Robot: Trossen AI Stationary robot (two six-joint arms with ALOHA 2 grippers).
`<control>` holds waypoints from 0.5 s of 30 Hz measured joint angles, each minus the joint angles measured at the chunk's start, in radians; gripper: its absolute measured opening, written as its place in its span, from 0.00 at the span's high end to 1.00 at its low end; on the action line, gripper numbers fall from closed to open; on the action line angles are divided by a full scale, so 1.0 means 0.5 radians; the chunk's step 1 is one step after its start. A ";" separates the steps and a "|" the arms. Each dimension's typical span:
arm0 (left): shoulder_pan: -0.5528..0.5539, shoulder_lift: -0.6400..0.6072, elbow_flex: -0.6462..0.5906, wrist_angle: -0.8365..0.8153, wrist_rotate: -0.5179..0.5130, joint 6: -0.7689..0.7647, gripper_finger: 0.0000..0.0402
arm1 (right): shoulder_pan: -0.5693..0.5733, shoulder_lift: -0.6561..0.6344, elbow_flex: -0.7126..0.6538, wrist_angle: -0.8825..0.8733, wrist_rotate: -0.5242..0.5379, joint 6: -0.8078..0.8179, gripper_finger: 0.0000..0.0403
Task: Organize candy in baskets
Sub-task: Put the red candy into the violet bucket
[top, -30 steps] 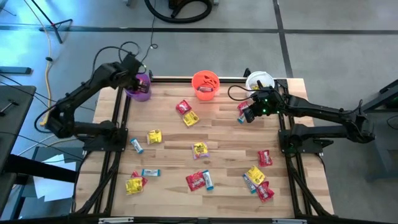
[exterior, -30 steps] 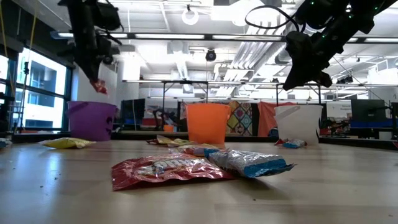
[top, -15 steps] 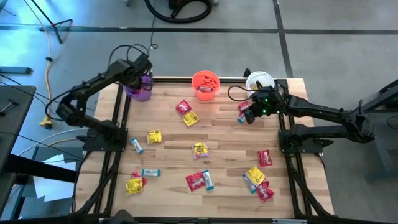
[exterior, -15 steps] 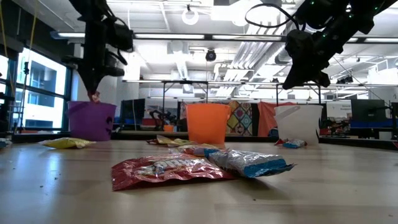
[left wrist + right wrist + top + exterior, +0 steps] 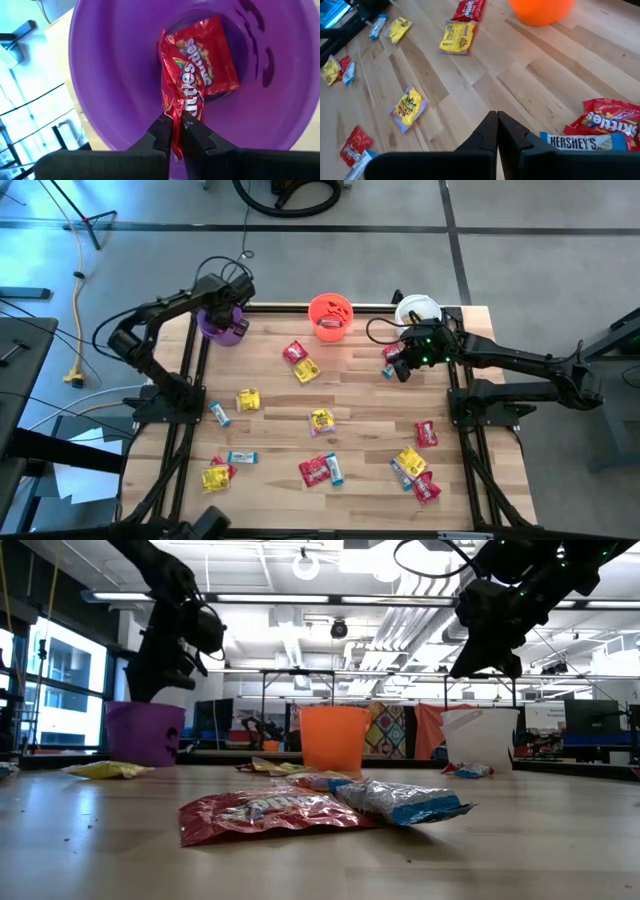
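The left gripper (image 5: 177,131) hangs over the mouth of the purple bucket (image 5: 222,328), pinched on a red packet (image 5: 181,95) that dangles into it. The purple wall (image 5: 95,75) rings it on all sides, and another red packet (image 5: 210,60) lies on the bottom below; the only free way is up.

The right gripper (image 5: 497,132), fingers together, hovers above bare wood (image 5: 485,85). Just beside it lie a blue-and-white bar (image 5: 582,142) and a red packet (image 5: 615,117); the orange bucket (image 5: 540,10) stands farther ahead. A yellow packet (image 5: 409,106) lies to the other side, with open board between.
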 joint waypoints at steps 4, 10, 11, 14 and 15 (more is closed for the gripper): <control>0.056 0.095 0.032 0.034 -0.004 0.065 0.96 | 0.000 0.000 0.000 0.000 -0.006 -0.020 1.00; 0.126 0.238 0.043 0.142 0.010 0.141 0.96 | 0.000 0.000 0.000 0.000 -0.008 -0.015 1.00; 0.126 0.250 0.043 0.161 0.027 0.160 0.96 | 0.000 0.000 0.000 0.000 -0.008 -0.012 1.00; 0.126 0.273 0.044 0.271 0.100 0.167 0.96 | 0.000 0.000 0.000 0.001 -0.007 0.000 1.00; 0.126 0.272 0.044 0.296 0.107 0.163 0.96 | 0.000 0.000 0.000 0.000 -0.008 0.000 1.00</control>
